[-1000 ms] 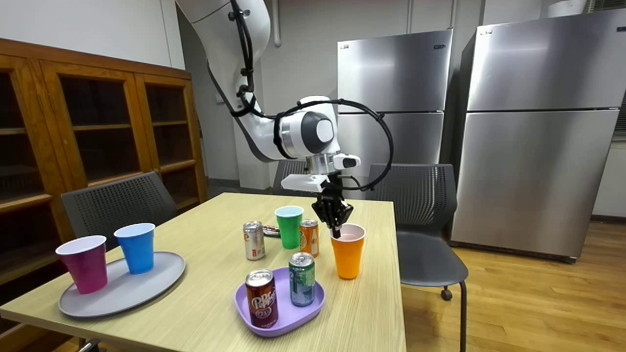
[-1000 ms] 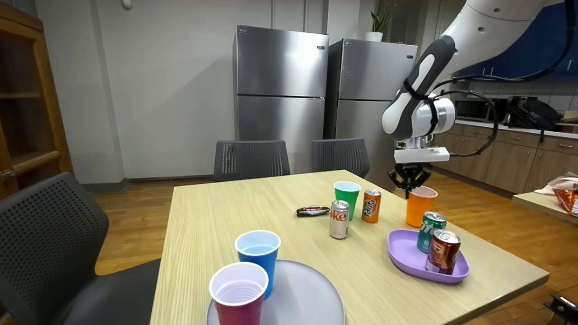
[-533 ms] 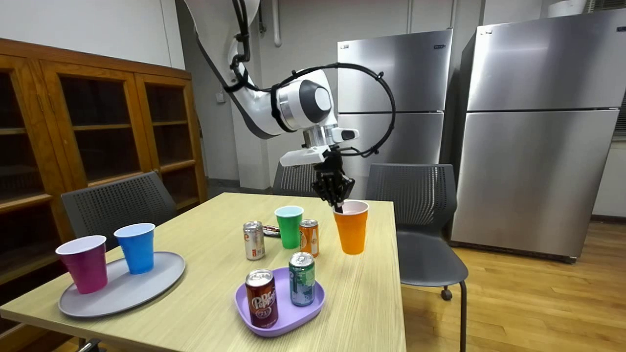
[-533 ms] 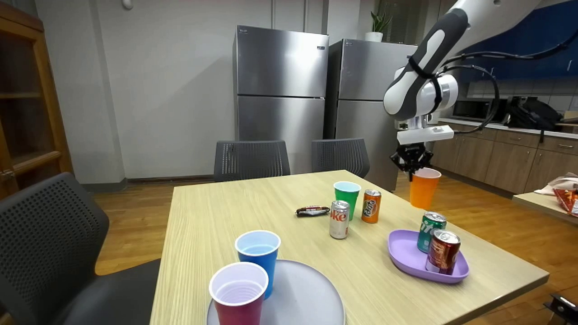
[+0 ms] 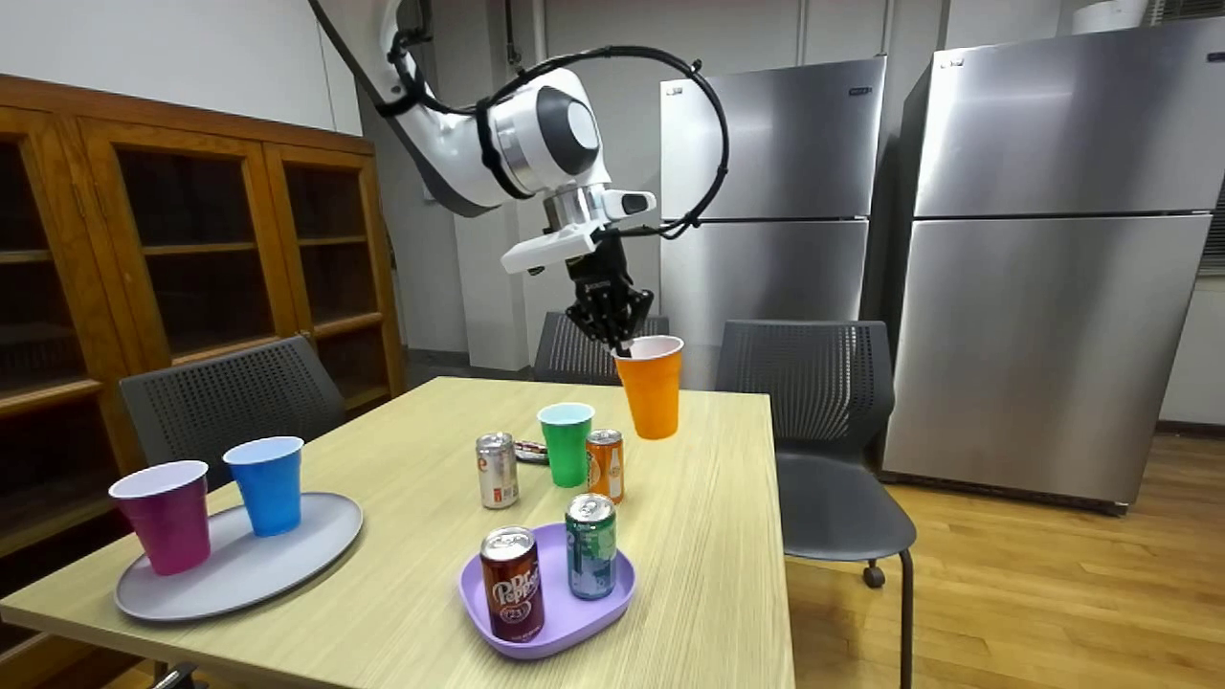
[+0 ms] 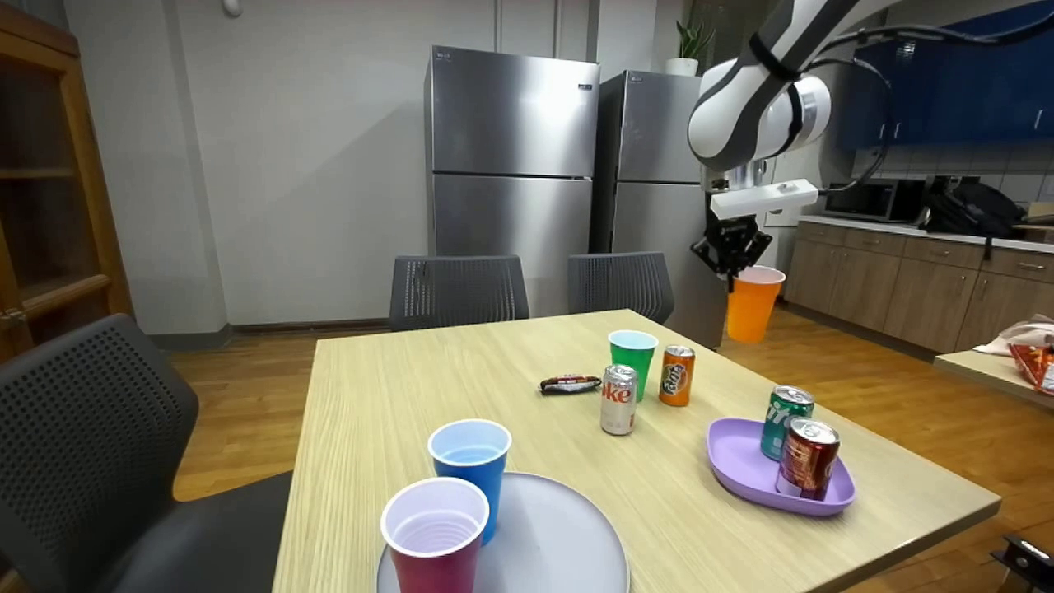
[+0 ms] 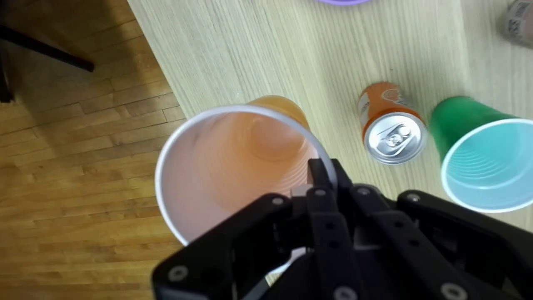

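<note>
My gripper (image 7: 328,166) is shut on the rim of an orange cup (image 5: 655,400), one finger inside the wall and one outside. The cup hangs above the table, slightly tilted, in both exterior views; its pale inside looks empty in the wrist view. Close by on the table stand an orange Fanta can (image 6: 676,376) and a green cup (image 7: 495,166), upright. Beside the green cup is a silver Coke can (image 5: 498,471). In an exterior view the gripper (image 6: 730,282) covers part of the cup's near rim.
A purple tray (image 5: 565,627) bears a green Sprite can (image 5: 590,547) and a Dr Pepper can (image 5: 512,586). On a grey plate (image 5: 325,536) stand a blue cup (image 5: 265,488) and a magenta cup (image 5: 165,522). A wrapped bar (image 6: 570,385) lies behind the Coke can. Chairs surround the table.
The orange cup has risen off the table with my gripper shut on its rim. Over the last half second it has also shifted leftward in both exterior views. Everything else stays in place.
</note>
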`<state>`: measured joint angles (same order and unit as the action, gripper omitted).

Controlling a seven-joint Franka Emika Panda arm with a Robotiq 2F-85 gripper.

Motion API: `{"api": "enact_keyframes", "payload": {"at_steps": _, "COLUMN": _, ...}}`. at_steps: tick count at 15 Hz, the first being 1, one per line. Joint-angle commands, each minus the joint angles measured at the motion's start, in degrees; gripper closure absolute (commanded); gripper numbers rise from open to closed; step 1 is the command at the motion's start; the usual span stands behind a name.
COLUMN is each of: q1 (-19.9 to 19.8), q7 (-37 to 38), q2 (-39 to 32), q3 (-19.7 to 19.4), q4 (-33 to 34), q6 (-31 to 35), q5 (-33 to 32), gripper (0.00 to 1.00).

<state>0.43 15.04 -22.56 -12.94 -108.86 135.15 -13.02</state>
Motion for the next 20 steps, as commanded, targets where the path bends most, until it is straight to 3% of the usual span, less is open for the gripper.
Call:
{"api": "enact_keyframes", "payload": {"at_steps": 1, "q1": 1.56, "q7": -1.83, "q2": 9.76, "q3": 3.03, "q4": -7.95, "q6": -1.73, "q5": -1.73, "gripper": 0.99}}
{"api": "enact_keyframes", "payload": {"at_steps": 10, "q1": 4.34, "q7": -4.23, "q2": 22.06, "q3": 13.06, "q4": -19.78, "q6": -1.28, "q5": 2.25, "gripper": 0.99}}
{"api": "enact_keyframes", "payload": {"at_steps": 20, "q1": 8.57, "q7": -3.88, "q2": 23.27, "q3": 20.48, "q4": -24.90, "q6": -0.14, "q5": 6.89, "gripper": 0.99}}
